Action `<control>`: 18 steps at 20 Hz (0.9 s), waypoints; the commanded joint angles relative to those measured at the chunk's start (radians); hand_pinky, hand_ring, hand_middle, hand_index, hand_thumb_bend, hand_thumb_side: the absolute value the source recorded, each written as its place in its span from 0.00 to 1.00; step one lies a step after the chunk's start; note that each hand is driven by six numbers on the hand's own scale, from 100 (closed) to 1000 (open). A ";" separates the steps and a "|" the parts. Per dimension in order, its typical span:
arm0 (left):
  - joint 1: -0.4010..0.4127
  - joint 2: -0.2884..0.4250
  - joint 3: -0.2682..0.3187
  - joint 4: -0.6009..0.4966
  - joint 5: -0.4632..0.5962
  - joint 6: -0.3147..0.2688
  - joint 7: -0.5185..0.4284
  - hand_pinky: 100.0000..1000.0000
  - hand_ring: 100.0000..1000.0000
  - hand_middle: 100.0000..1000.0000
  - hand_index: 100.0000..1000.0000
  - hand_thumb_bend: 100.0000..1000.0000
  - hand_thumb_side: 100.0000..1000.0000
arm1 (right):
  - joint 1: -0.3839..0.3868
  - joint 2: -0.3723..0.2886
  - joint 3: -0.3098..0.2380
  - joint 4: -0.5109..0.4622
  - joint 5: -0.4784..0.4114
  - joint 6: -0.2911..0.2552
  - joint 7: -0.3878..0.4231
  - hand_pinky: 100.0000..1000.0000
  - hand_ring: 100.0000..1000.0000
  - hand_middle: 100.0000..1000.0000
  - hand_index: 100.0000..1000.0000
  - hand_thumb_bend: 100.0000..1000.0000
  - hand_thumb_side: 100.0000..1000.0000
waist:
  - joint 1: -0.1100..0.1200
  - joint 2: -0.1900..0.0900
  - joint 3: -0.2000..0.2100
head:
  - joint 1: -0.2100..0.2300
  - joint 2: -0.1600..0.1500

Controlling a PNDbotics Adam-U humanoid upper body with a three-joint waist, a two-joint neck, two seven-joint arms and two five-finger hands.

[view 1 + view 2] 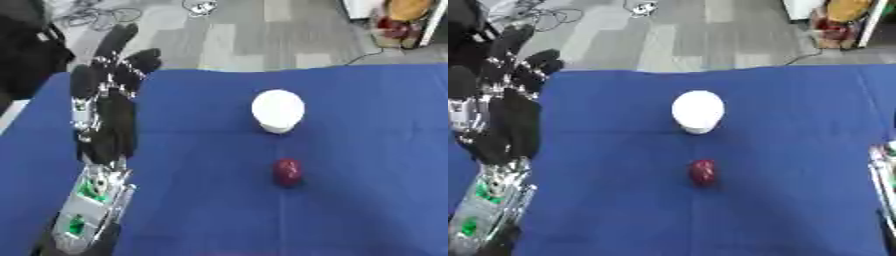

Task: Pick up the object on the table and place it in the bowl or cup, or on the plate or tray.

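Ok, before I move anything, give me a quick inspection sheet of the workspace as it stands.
Surface: table under a blue cloth, lying flat.
Job's things: dark red rounded object on the cloth; white bowl just beyond it, the two apart.
Clutter: nothing seen on the cloth.
Hands: left hand raised over the table's left side, fingers straight, holding nothing; right hand not seen, only a strip of arm at the right edge.
Cables: loose cables on the floor beyond the table.
Surroundings: grey floor; coloured items at the far right, not identifiable.
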State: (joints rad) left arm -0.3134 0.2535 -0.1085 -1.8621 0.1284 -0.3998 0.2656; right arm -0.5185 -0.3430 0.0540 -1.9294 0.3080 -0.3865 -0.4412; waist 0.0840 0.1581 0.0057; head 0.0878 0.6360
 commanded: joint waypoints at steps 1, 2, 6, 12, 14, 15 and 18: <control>-0.014 0.010 0.000 -0.015 -0.001 -0.001 0.001 0.72 0.73 0.86 0.92 0.20 0.97 | -0.013 -0.020 -0.001 -0.007 0.003 0.002 -0.003 0.44 0.65 0.70 0.76 0.00 1.00 | -0.004 -0.014 0.002 | 0.000 -0.015; -0.014 0.010 0.000 -0.015 -0.001 -0.001 0.001 0.72 0.73 0.86 0.92 0.20 0.97 | -0.013 -0.020 -0.001 -0.007 0.004 0.002 -0.003 0.44 0.65 0.70 0.76 0.00 1.00 | -0.004 -0.014 0.002 | 0.000 -0.015; -0.014 0.010 0.000 -0.015 -0.001 -0.001 0.001 0.72 0.73 0.86 0.92 0.20 0.97 | -0.013 -0.021 -0.001 -0.006 0.005 0.002 -0.004 0.44 0.65 0.70 0.76 0.00 1.00 | -0.004 -0.014 0.003 | 0.000 -0.014; -0.015 0.013 -0.001 -0.015 -0.002 0.000 0.000 0.72 0.73 0.86 0.92 0.20 0.97 | -0.027 -0.064 0.017 0.046 0.035 0.017 0.055 0.42 0.67 0.71 0.75 0.05 1.00 | -0.005 -0.016 0.003 | -0.007 -0.002; -0.015 0.013 -0.002 -0.015 -0.002 0.001 -0.001 0.72 0.73 0.86 0.92 0.20 0.97 | -0.043 -0.092 0.030 0.090 0.070 0.024 0.114 0.42 0.67 0.71 0.75 0.11 1.00 | -0.007 -0.018 0.003 | -0.011 0.007; -0.016 0.014 -0.003 -0.014 -0.003 0.001 -0.002 0.72 0.73 0.86 0.92 0.20 0.97 | -0.052 -0.106 0.036 0.112 0.090 0.026 0.145 0.42 0.67 0.71 0.75 0.13 1.00 | -0.007 -0.018 0.003 | -0.014 0.012; -0.016 0.015 -0.006 -0.012 -0.003 0.002 -0.005 0.72 0.73 0.86 0.92 0.20 0.97 | -0.080 -0.137 0.050 0.172 0.155 0.022 0.216 0.43 0.68 0.71 0.75 0.17 1.00 | -0.007 -0.021 0.003 | -0.026 0.023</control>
State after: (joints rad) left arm -0.3146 0.2543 -0.1147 -1.8618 0.1282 -0.3971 0.2625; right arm -0.5807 -0.4490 0.1022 -1.7674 0.4381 -0.3636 -0.2525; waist 0.0818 0.1553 0.0079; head 0.0749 0.6563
